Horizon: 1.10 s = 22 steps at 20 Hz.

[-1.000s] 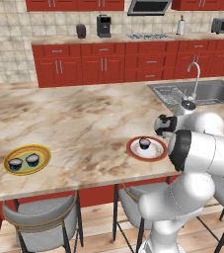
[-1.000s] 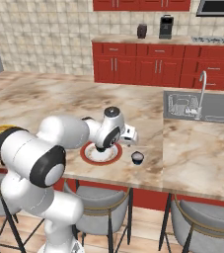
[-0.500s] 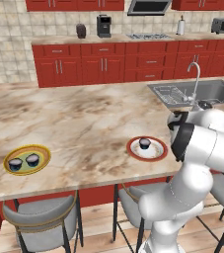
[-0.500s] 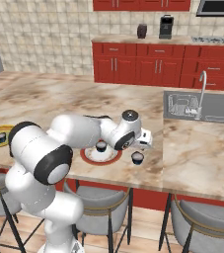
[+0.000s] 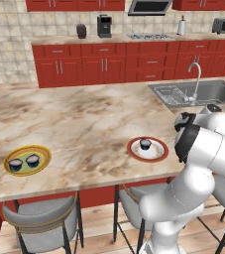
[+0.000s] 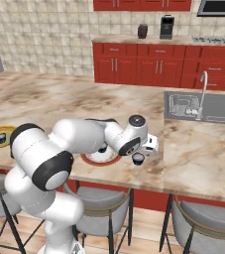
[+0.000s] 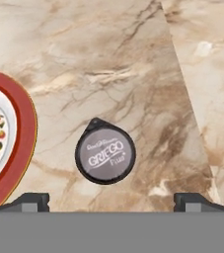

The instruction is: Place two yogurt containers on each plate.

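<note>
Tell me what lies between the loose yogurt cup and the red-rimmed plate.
Nothing: in the hand view, bare marble countertop separates the yogurt cup from the red-rimmed plate.

the left base view looks from behind and left of the arm, forward and down over the marble counter, taking in both plates: the yellow-rimmed plate at the lower left of the frame and the red-rimmed plate right of centre, with the sink at the upper right. the right base view faces the same counter from behind and right; the red-rimmed plate sits at centre, the sink at right. the hand view looks straight down from close by onto 1 yogurt container at centre frame, with the red-rimmed plate's edge at the left.
</note>
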Available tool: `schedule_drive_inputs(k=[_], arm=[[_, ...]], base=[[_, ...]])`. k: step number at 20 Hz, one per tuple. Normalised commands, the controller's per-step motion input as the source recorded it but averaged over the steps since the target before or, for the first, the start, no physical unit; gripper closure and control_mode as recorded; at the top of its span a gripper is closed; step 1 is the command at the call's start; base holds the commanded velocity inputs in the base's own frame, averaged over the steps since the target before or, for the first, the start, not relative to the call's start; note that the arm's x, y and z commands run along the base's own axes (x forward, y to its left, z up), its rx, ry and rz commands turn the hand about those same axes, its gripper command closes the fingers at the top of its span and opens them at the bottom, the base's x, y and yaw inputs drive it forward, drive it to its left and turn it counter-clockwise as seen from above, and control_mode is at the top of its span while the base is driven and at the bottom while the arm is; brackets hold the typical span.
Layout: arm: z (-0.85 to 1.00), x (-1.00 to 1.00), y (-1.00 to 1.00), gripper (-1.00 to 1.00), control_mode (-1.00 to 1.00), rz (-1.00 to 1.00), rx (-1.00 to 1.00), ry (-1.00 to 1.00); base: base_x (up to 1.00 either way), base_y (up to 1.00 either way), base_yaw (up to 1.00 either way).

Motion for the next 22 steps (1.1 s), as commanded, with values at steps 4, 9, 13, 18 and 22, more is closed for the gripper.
schedule_drive_inputs(k=[4,9,13,18,22], arm=[[-0.12,0.0,0.03,-1.0,-1.0,0.01,0.0,0.0],[-0.15,0.0,0.0,-1.0,-1.0,0.0,0.0,-0.04],[-0.25,0.0,0.1,-1.0,-1.0,0.0,0.0,-0.02],[-0.22,0.1,0.08,-1.0,-1.0,0.0,0.0,0.0],[-0.08,0.13,0.0,-1.0,-1.0,0.0,0.0,0.0]], base=[[0.0,0.0,0.0],[0.0,0.0,0.0],[0.0,0.0,0.0],[0.0,0.0,0.0],[0.0,0.0,0.0]])
